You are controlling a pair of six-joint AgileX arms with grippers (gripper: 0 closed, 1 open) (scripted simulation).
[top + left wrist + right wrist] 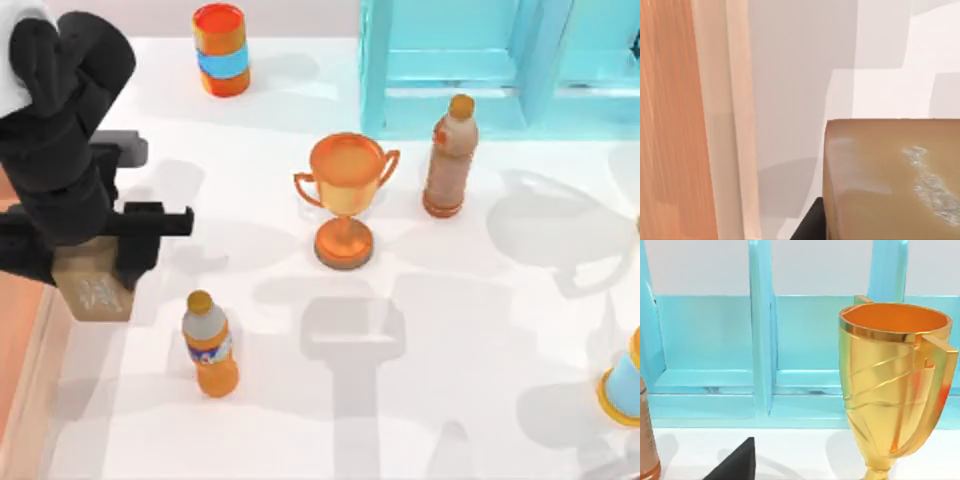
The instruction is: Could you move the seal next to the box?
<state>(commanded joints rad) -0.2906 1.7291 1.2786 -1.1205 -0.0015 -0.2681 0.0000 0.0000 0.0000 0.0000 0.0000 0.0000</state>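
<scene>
The seal [95,288], a tan-brown block with faint white marks, is at the table's left side with my left gripper [90,262] shut on it from above. The box [42,375], light-orange wood with a thick pale rim, lies at the table's left edge just left of the seal. In the left wrist view the seal [890,180] stands a short gap away from the box rim [732,125]. Whether the seal rests on the table I cannot tell. A dark part of my right gripper [737,462] points toward the trophy.
An orange-capped bottle [210,345] stands right of the seal. A golden trophy cup [345,200] and a brown bottle [450,160] stand mid-table. A cyan frame [480,60] fills the back right. An orange can [220,50] stands at the back, and another can [625,385] at the right edge.
</scene>
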